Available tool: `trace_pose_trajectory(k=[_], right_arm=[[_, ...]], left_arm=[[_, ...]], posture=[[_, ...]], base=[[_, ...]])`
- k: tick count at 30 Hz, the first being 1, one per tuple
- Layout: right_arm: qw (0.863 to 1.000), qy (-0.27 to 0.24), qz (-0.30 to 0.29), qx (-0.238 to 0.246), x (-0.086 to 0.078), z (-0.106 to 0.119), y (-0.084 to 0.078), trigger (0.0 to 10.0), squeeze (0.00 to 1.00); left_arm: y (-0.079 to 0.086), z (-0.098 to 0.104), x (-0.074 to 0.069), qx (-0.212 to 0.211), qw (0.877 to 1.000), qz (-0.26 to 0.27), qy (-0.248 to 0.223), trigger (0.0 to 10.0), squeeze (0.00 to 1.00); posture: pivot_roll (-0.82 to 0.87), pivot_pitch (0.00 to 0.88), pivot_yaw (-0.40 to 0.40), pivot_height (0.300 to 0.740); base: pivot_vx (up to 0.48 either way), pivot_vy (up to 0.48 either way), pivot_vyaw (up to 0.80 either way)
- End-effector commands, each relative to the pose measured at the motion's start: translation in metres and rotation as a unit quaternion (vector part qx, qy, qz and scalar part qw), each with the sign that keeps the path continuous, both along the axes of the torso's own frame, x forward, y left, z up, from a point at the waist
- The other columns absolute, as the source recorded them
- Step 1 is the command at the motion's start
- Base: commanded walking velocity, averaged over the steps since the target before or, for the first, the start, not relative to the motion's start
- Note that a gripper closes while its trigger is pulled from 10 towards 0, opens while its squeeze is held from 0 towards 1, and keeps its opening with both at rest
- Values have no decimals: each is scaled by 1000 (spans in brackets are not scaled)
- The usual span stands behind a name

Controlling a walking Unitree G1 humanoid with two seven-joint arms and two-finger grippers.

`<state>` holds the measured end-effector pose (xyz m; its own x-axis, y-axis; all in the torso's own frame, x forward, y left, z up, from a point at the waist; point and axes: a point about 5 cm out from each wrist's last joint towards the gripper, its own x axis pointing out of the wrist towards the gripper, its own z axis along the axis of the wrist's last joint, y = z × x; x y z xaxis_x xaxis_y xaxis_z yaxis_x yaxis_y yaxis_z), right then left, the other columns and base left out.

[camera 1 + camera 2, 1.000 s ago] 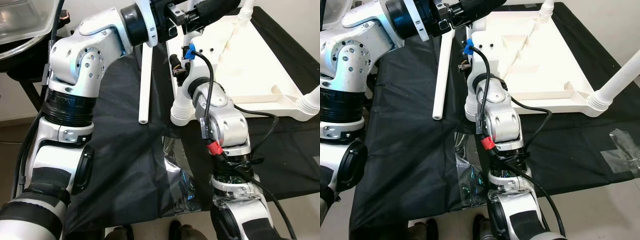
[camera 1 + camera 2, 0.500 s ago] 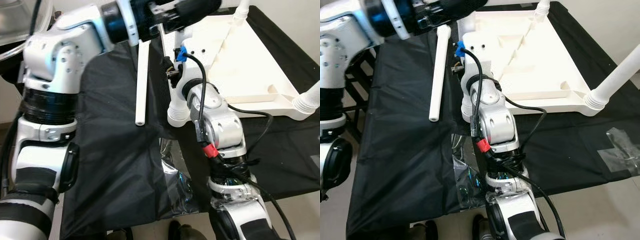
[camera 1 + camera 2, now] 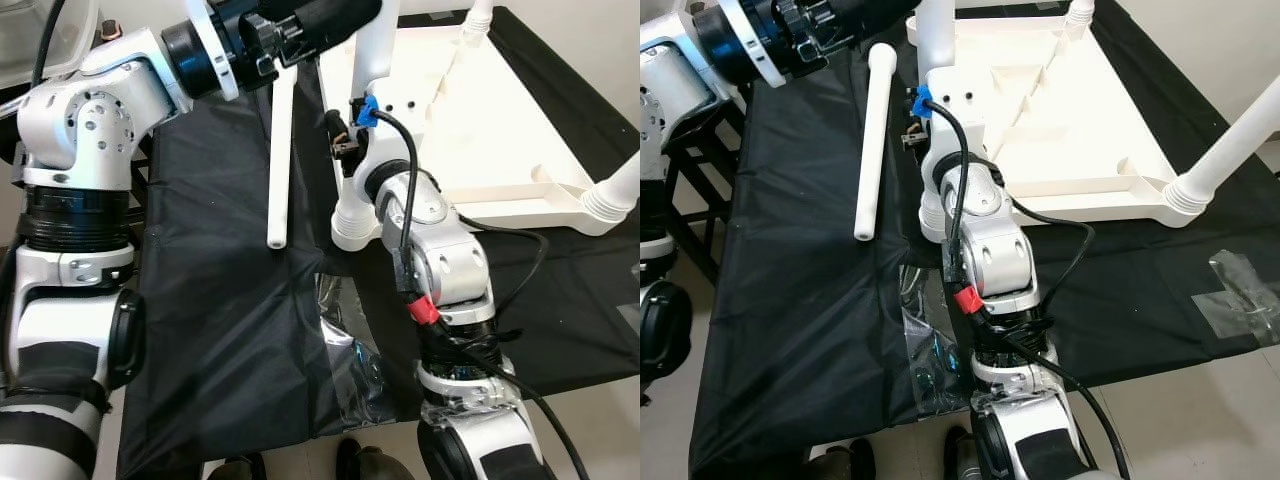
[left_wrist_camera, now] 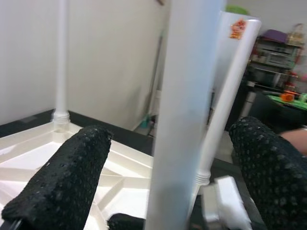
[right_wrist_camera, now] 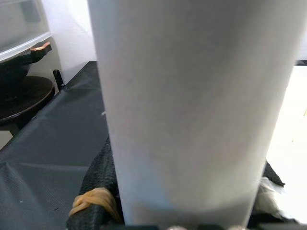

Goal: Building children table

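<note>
We see a white children's table top point(image 3: 1060, 120) lying upside down on a black cloth point(image 3: 800, 330). White legs stick up from its corners.

Our left claw point(image 4: 172, 158) is up high, near the top of one standing leg point(image 3: 375, 45). Its two black fingers point(image 4: 67, 177) are spread apart, one on each side of the leg. The leg stands between them, and we see gaps on both sides, so the claw is open around the leg and not squeezing it. Behind this claw, more legs rise from the far corners of the table top.

Our right claw point(image 3: 352, 135) is lower down on the same leg, close to the corner where the leg meets the table top. In the right wrist view the leg point(image 5: 192, 105) is very close and right in front of the claw. We cannot tell if this claw is open or closed, because the leg hides it.

A loose leg point(image 3: 872, 140) lies flat on the cloth, just beside the right claw and under the left arm. It is apart from the table top.

Another leg point(image 3: 1230, 140) leans out from the near corner, far from both claws. Crinkly clear plastic point(image 3: 930, 360) lies on the cloth near our right arm.
</note>
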<state>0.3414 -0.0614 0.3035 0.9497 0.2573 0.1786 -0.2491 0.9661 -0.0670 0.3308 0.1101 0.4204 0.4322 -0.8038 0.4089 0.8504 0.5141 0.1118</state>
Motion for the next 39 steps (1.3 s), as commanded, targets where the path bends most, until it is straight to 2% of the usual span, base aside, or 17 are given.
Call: trace_pose_trajectory(k=[1, 2, 5, 7, 12, 13, 14, 15, 17, 23, 27, 32, 33, 34, 35, 37, 39], right_arm=[[997, 71, 18, -7, 5, -30, 6, 10000, 0], [997, 70, 20, -6, 4, -30, 7, 10000, 0], [997, 70, 22, -6, 4, -30, 8, 10000, 0], [997, 68, 28, -7, 3, -29, 10, 10000, 0], [997, 64, 42, -19, 1, -29, 14, 10000, 0], [997, 60, 46, -30, 1, -29, 16, 10000, 0], [997, 60, 46, -30, 1, -29, 16, 10000, 0], [996, 58, 50, -36, 0, -29, 17, 10000, 0], [996, 57, 53, -39, -1, -29, 18, 10000, 0], [996, 58, 61, -43, -2, -30, 20, 10000, 0], [995, 58, 62, -43, -2, -30, 19, 10000, 0], [995, 51, 75, -46, -3, -29, 20, 10000, 0], [994, 40, 94, -42, -4, -26, 21, 10000, 1000], [990, 22, 135, -34, -7, -20, 22, 10000, 1000], [990, 22, 135, -34, -7, -20, 22, 10000, 1000], [982, -1, 184, -30, -9, -10, 16, 10000, 1000], [978, -12, 206, -30, -10, -4, 12, 10000, 1000]], left_arm=[[-3, 3, 0, 2, 1000, 16, -12, 10000, 0], [-10, 0, 3, 5, 1000, 28, -10, 10000, 0], [-13, -2, 3, 8, 999, 29, -10, 10000, 0], [-20, -5, 0, 7, 1000, -1, -8, 10000, 0], [-23, -4, -6, 9, 999, -34, -17, 10000, 0], [-22, -3, -6, 9, 999, -27, -24, 3176, 0], [-22, -3, -6, 9, 999, -27, -24, 3176, 0], [-22, -1, -6, 7, 999, -24, -26, 0, 0], [-22, 0, -5, 6, 999, -23, -27, 0, 0], [-22, 2, -4, 38, 997, 20, -59, 0, 0], [-24, 0, -3, 71, 993, 47, -85, 0, 0], [-25, -2, -5, 98, 988, 56, -105, 0, 0], [-25, -2, -6, 105, 986, 57, -113, 0, 0], [-26, -1, -7, 108, 986, 53, -119, 0, 0], [-26, -1, -7, 108, 986, 53, -119, 0, 0], [-27, 0, -8, 104, 986, 47, -121, 0, 0], [-27, 0, -9, 104, 986, 46, -122, 0, 0]], posture=[[22, 266, -26, 740], [20, 263, -27, 740], [20, 263, -27, 740], [19, 261, -27, 740], [17, 260, -29, 740], [18, 257, -27, 740], [18, 257, -27, 740], [19, 257, -27, 740], [20, 257, -28, 740], [23, 258, -31, 740], [20, 261, -29, 740], [19, 261, -28, 740], [20, 261, -26, 740], [21, 261, -25, 740], [21, 261, -25, 740], [21, 261, -22, 740], [21, 261, -22, 740]], base=[[0, 0, 0], [0, 0, 0], [0, 0, 0], [0, 0, 0], [0, 0, 0], [0, 0, 0], [0, 0, 0], [0, 0, 0], [0, 0, 0], [0, 0, 0], [0, 0, 0], [0, 0, 0], [0, 0, 0], [0, 0, 0], [0, 0, 0], [0, 0, 0], [0, 0, 0]])
